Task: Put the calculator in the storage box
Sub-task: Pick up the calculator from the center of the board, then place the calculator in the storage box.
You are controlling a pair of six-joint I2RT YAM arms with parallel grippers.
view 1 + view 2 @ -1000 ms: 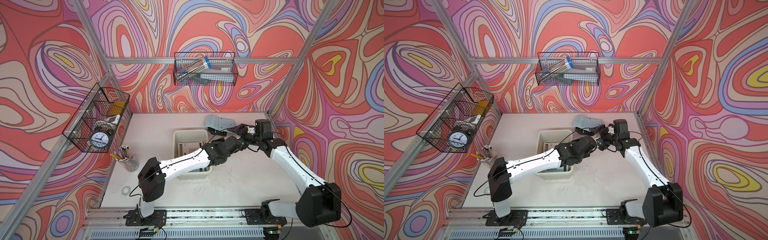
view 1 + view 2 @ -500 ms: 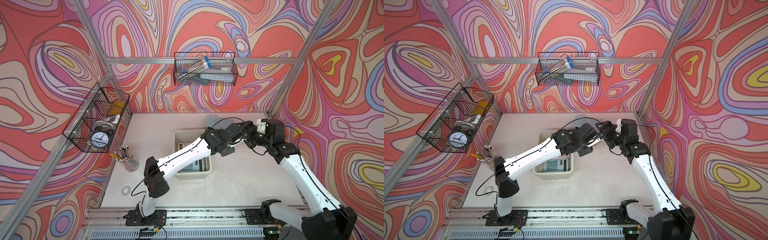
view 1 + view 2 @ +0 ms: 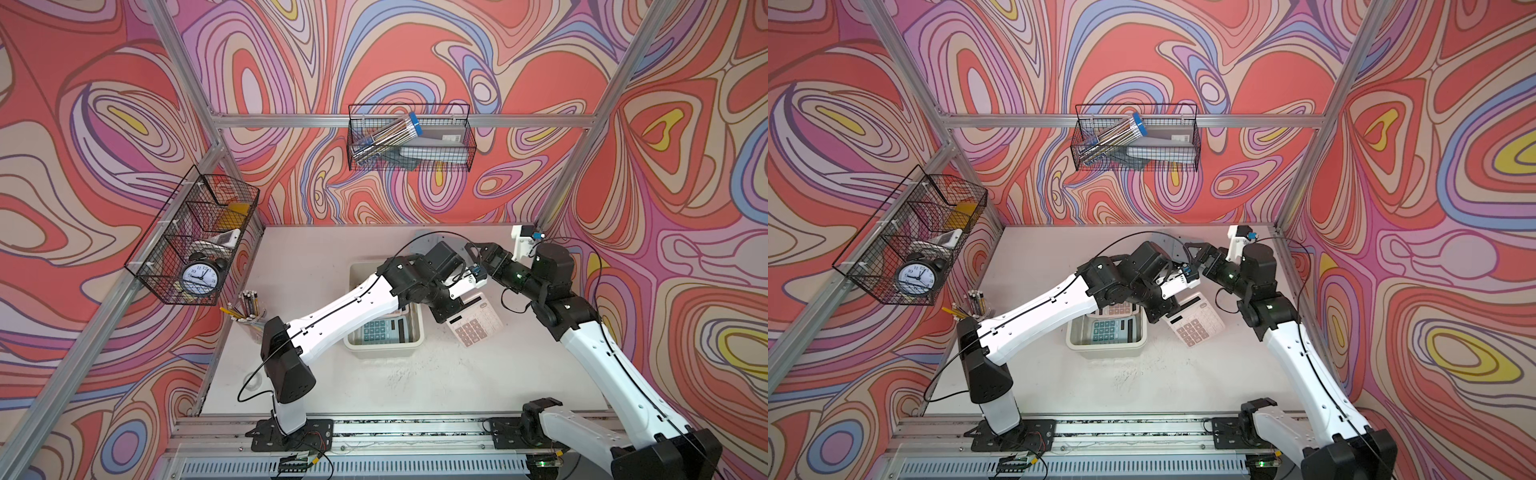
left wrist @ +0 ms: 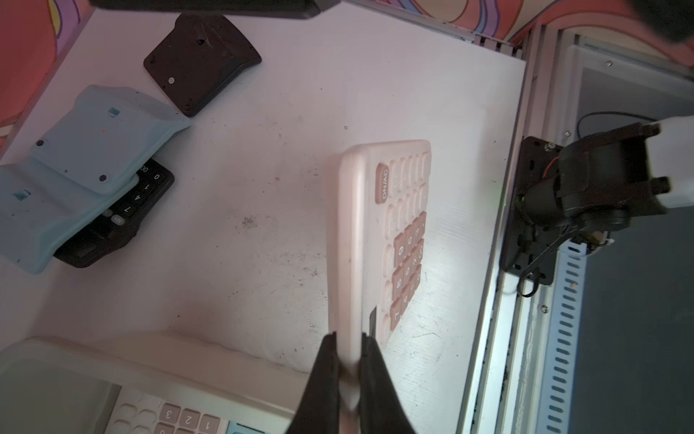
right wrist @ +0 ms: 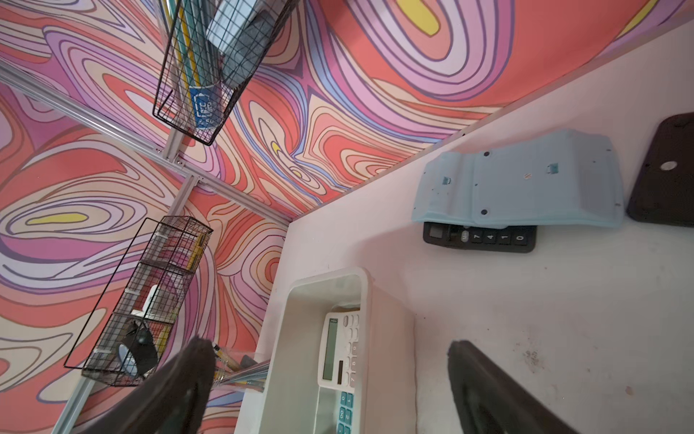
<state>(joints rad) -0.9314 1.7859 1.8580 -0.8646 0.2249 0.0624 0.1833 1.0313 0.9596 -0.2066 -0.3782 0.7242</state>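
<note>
My left gripper is shut on the edge of a pink calculator with brown keys. The calculator hangs tilted above the table, just right of the storage box, and shows in both top views. That cream-white tub holds a teal-keyed calculator and a pink one. My right gripper is open and empty. It hovers at the back right, beside the left wrist.
At the back of the table, two overlapping light-blue calculators lie face down across a black one, with another black one beside them. A pencil cup stands at the left. Wire baskets hang on the walls.
My right arm still reaches in at the back right, beside the left wrist, its jaws wider. The left wrist has swung round, and the pink calculator now shows beneath it.
</note>
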